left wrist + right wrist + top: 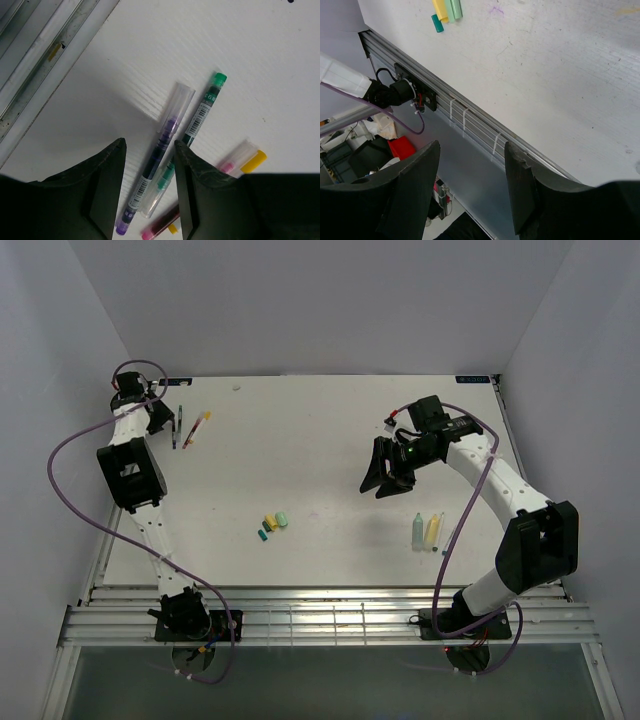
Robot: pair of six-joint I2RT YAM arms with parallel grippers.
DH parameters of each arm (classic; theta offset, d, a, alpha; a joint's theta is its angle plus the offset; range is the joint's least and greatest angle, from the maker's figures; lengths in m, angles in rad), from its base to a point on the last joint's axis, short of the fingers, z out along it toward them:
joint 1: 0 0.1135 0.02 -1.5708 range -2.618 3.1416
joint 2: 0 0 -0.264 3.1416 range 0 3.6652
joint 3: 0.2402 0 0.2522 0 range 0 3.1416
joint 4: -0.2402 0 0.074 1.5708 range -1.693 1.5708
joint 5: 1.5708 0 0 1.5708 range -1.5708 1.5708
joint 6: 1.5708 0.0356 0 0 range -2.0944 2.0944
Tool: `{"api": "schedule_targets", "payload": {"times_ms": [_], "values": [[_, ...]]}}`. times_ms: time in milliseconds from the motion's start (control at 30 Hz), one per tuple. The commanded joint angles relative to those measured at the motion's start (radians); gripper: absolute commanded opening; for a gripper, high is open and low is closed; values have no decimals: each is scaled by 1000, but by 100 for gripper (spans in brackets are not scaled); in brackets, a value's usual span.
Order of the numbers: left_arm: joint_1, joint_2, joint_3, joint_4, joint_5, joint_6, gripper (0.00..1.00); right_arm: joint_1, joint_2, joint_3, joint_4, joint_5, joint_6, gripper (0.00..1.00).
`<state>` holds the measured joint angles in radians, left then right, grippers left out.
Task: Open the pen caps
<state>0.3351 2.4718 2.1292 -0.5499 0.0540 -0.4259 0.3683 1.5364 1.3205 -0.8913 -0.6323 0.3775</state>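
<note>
Several thin pens lie at the far left of the table (pixel 330 440). In the left wrist view a purple pen (pixel 159 165) with a clear cap, a green-ended pen (pixel 204 107) and pink and yellow-ended pens (pixel 247 159) lie side by side. My left gripper (pixel 160 418) hovers just above them, open and empty (pixel 149 145), with the purple pen between its jaws. The pen caps (pixel 274 524), yellow, light green and teal, lie loose at the table's middle (pixel 445 10). Two marker barrels (pixel 425 532) lie at the right. My right gripper (pixel 378 486) is open and empty above the table (pixel 472 190).
A slotted aluminium rail (pixel 320 620) runs along the near edge and also shows in the right wrist view (pixel 470 120). White walls close in the left, back and right. Purple cables (pixel 60 455) loop beside both arms.
</note>
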Motion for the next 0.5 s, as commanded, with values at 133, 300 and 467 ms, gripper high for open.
{"api": "schedule_targets", "payload": {"times_ms": [133,300,467], "values": [[5,-25,-6,19,17,32,52,-11,4,45,-12,-23,-17,61],[-4,-27,-41,31,32,50,50,-14,-4,28,-14,-24,-17,61],[-19,-28,-52,24,3,73,50,-15,-18,20,-14,-24,-14,61]]}}
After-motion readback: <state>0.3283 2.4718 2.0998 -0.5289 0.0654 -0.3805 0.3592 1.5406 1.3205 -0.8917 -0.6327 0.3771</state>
